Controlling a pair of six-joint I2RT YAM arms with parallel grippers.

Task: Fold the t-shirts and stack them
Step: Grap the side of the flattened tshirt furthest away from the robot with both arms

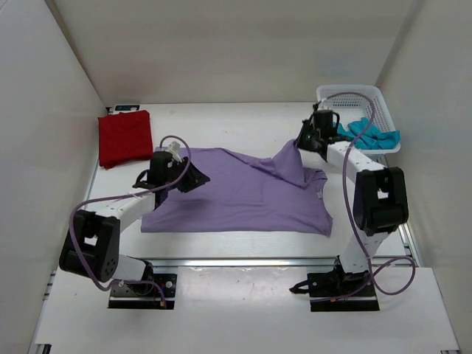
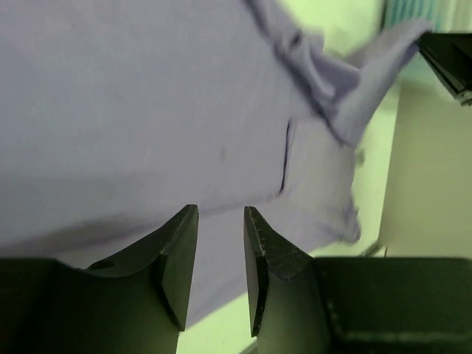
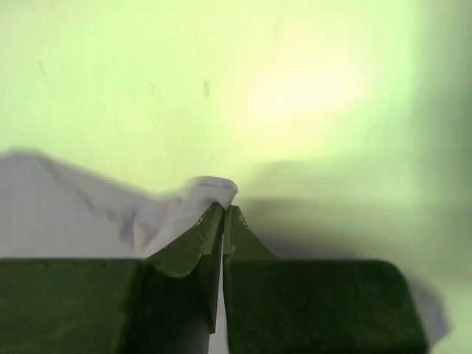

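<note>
The lavender purple t-shirt (image 1: pixel 236 195) lies spread on the table centre, also seen in the left wrist view (image 2: pixel 147 110). My right gripper (image 1: pixel 301 141) is shut on its far right corner (image 3: pixel 210 190) and lifts it into a peak. My left gripper (image 1: pixel 200 177) is open and empty, hovering over the shirt's left part, fingers (image 2: pixel 181 251) apart. The dark red t-shirt (image 1: pixel 124 137) lies folded at the far left. The teal blue t-shirt (image 1: pixel 372 133) hangs in the basket.
The white plastic mesh basket (image 1: pixel 354 96) stands at the far right corner. White walls close in the table on the left, back and right. A metal rail runs along the near edge (image 1: pixel 251 259).
</note>
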